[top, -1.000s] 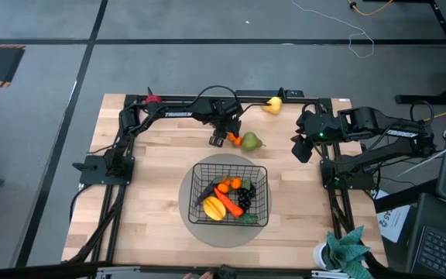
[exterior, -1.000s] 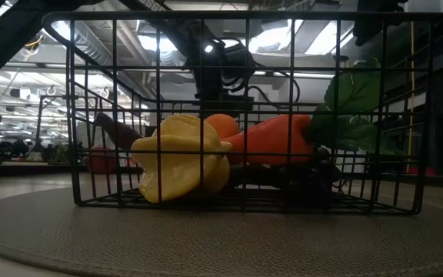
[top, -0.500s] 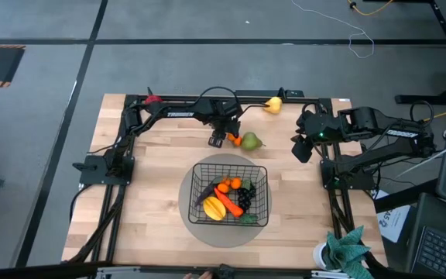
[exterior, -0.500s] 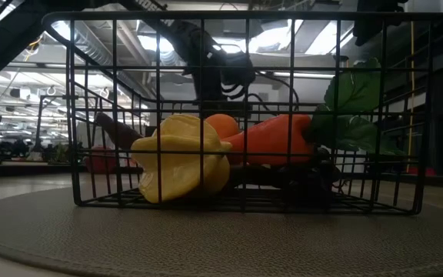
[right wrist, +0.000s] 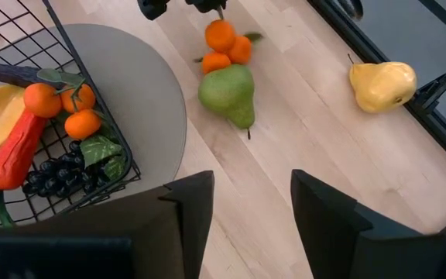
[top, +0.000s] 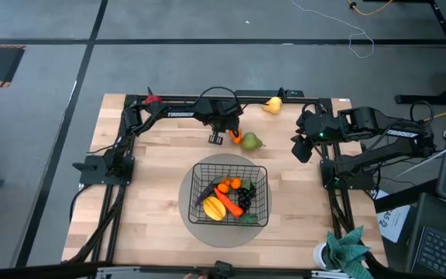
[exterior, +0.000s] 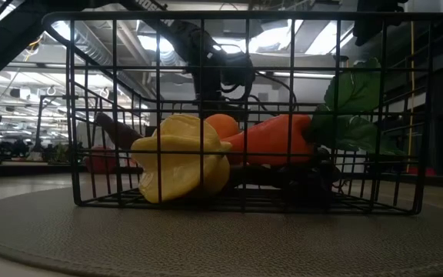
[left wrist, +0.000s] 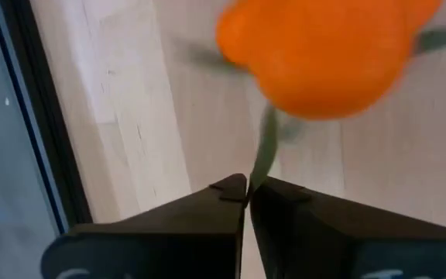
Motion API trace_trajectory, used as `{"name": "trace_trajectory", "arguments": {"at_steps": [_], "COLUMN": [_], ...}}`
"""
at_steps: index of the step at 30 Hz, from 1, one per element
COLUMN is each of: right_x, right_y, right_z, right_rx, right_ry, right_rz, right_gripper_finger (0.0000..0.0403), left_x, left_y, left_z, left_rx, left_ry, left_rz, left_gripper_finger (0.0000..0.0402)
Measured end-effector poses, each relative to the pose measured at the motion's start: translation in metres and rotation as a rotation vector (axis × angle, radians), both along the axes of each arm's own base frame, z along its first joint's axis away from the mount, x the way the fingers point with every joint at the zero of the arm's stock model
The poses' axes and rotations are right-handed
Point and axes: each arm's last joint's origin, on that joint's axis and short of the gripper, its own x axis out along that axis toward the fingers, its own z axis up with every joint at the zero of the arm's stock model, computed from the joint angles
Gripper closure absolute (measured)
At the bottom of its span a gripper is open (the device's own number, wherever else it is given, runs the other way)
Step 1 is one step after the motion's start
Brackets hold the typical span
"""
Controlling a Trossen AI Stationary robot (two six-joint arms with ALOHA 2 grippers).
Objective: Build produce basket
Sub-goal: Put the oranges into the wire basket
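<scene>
The black wire basket [top: 231,194] stands on a round grey mat and holds a carrot [right wrist: 18,151], small oranges, a yellow piece [exterior: 183,158] and dark grapes [right wrist: 53,178]. Beyond it on the table lie a cluster of small oranges [right wrist: 224,46], touching a green pear [right wrist: 228,94], and a yellow pear [right wrist: 382,84] by the far rail. My left gripper [left wrist: 248,194] stands over the orange cluster, shut on its green stem. My right gripper [right wrist: 250,201] hangs open above the table's right side, with nothing between its fingers. My left gripper pinches the thin green stem [left wrist: 263,159] of the orange cluster between its two fingertips. The fingers slant steeply down at it from the far left. The oranges [left wrist: 316,54] lie just past the fingertips, by the green pear; whether they still rest on the table I cannot tell.
The round grey mat [top: 200,229] reaches past the basket on all sides. A black rail [top: 207,98] runs along the table's far edge, and the arms' bases stand at the left and right edges. Bare wood lies between the fruit and the basket.
My left gripper has shut on the green stem of the orange cluster and has turned a little at the wrist, staying in place. The oranges have kept their place beside the green pear.
</scene>
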Motion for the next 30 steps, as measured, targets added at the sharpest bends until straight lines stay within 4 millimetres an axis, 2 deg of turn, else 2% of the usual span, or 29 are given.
{"name": "trace_trajectory", "arguments": {"at_steps": [7, 13, 19, 26, 30], "right_x": [0.000, 0.000, 0.000, 0.000, 0.000], "right_y": [0.000, 0.000, 0.000, 0.000, 0.000], "right_z": [0.000, 0.000, 0.000, 0.000, 0.000], "right_rx": [0.000, 0.000, -0.001, -0.001, -0.006], "right_ry": [0.000, 0.000, 0.000, 0.000, -0.001], "right_rz": [0.000, 0.000, 0.000, -0.001, -0.003], "right_gripper_finger": [0.0242, 0.0242, 0.0242, 0.0242, 0.0242], "left_x": [0.004, 0.006, 0.005, -0.009, -0.012], "left_y": [-0.011, -0.026, -0.040, -0.053, -0.056], "left_z": [0.001, 0.011, 0.053, 0.108, 0.118], "left_rx": [0.045, 0.113, 0.153, 0.177, 0.160], "left_ry": [0.011, 0.024, -0.073, -0.198, -0.255], "left_rz": [0.010, 0.002, -0.010, -0.007, 0.030], "left_gripper_finger": [0.0401, 0.0401, 0.0401, 0.0401, 0.0400]}}
